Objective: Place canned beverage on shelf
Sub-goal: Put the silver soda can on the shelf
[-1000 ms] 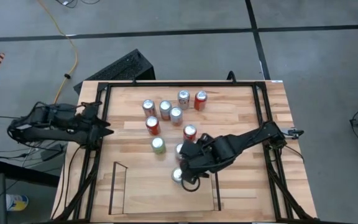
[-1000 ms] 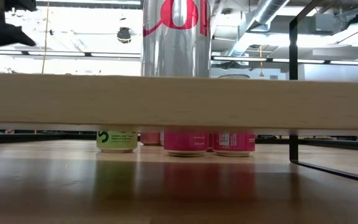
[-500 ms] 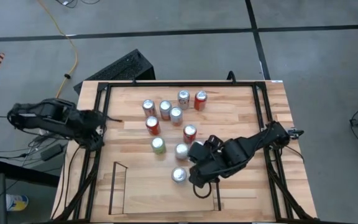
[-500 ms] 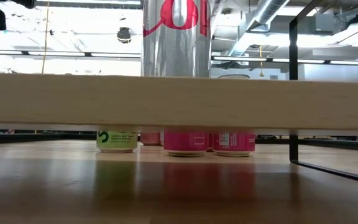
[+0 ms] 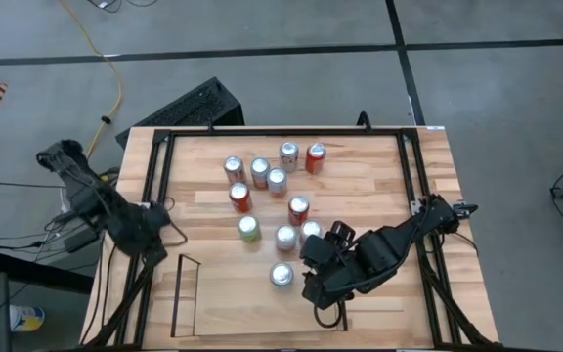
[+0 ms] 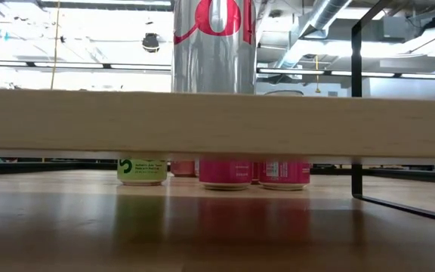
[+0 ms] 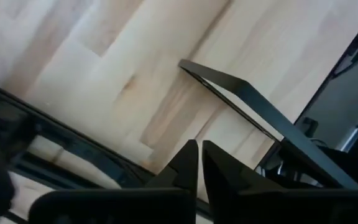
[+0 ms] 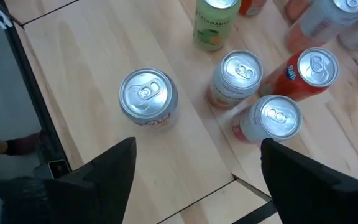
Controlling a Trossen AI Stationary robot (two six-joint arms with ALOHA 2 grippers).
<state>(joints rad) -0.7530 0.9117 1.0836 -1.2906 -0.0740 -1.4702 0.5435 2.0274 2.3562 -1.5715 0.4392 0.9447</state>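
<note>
Now one silver can (image 5: pixel 281 276) stands on the shelf (image 5: pixel 190 311) (roughly nine more behind); right gripper (image 8: pixel 194 165) spread empty, left gripper (image 7: pixel 199 163) pressed together.

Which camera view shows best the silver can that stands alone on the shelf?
The right wrist view: the silver can shows in it, lid and body clear, standing on the shelf. The high view shows it small. The low view shows only part of its side. The left wrist view misses it.
</note>
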